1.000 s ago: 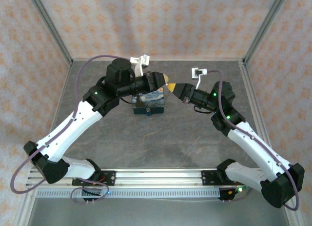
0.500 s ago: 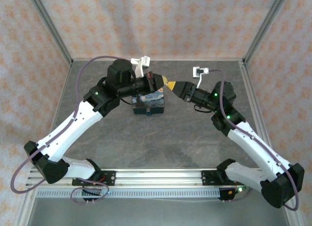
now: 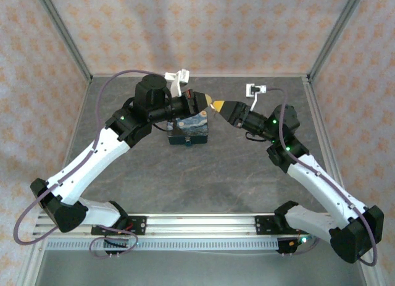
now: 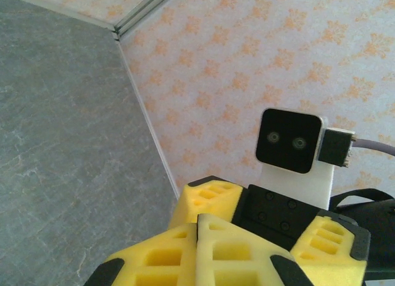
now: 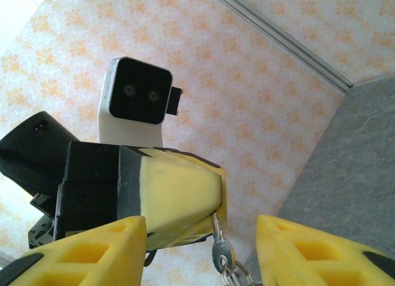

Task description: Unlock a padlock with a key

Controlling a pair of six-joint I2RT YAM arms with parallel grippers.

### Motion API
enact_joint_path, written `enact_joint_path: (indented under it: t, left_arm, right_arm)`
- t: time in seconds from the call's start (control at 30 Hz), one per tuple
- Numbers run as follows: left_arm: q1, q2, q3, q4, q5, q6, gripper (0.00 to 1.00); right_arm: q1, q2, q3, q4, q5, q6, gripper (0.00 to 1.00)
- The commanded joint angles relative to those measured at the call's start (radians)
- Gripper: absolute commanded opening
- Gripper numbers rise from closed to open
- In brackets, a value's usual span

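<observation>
From above, the left gripper [image 3: 208, 101] and the right gripper [image 3: 220, 104] meet tip to tip, lifted over the dark-blue box [image 3: 189, 130], which sits just below and behind the left fingertips on the table [image 3: 216, 168]. Meeting in the air probably leaves both arms room to work on so small a thing. A second ago a gap lay between the two tips. The right arm has since barely shifted and opened its fingers, while the left arm and the box have not moved. In the left wrist view the left pads [image 4: 154, 261] are pressed flat together, and the right gripper's yellow fingers [image 4: 207, 196] stand on either side of them, beyond the tips. In the right wrist view the right fingers [image 5: 80, 252] are spread wide with nothing between their pads. The left gripper's clenched tips sit between them, pinching a thin link. From it a small silvery key with its ring hangs just beneath those tips, presented for the right hand.
</observation>
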Motion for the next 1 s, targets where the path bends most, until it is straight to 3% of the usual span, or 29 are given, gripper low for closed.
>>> enact_joint_path:
  t: [0.0, 0.17, 0.5, 0.67, 0.73, 0.9, 0.97]
  left_arm:
    - [0.002, -0.010, -0.002, 0.047, -0.007, -0.004, 0.00]
    - [0.003, -0.006, -0.002, 0.054, -0.016, -0.008, 0.00]
    - [0.004, -0.010, -0.011, 0.064, -0.042, -0.013, 0.00]
    - [0.004, -0.019, -0.022, 0.075, -0.049, -0.019, 0.00]
    - [0.004, -0.020, -0.025, 0.076, -0.049, -0.022, 0.00]
    - [0.004, -0.034, -0.040, 0.085, -0.063, -0.027, 0.00]
    - [0.004, -0.038, -0.044, 0.085, -0.070, -0.025, 0.00]
  right_arm:
    - [-0.003, 0.008, -0.010, 0.052, -0.006, 0.002, 0.46]
    - [-0.002, 0.025, -0.001, 0.085, -0.033, 0.024, 0.29]
    - [-0.001, 0.033, -0.011, 0.102, -0.046, 0.042, 0.29]
    - [0.007, 0.039, -0.012, 0.104, -0.051, 0.044, 0.37]
    - [0.008, 0.039, -0.013, 0.103, -0.049, 0.044, 0.31]
    - [0.016, 0.053, -0.007, 0.098, -0.058, 0.045, 0.30]
    - [0.016, 0.050, -0.012, 0.100, -0.051, 0.046, 0.25]
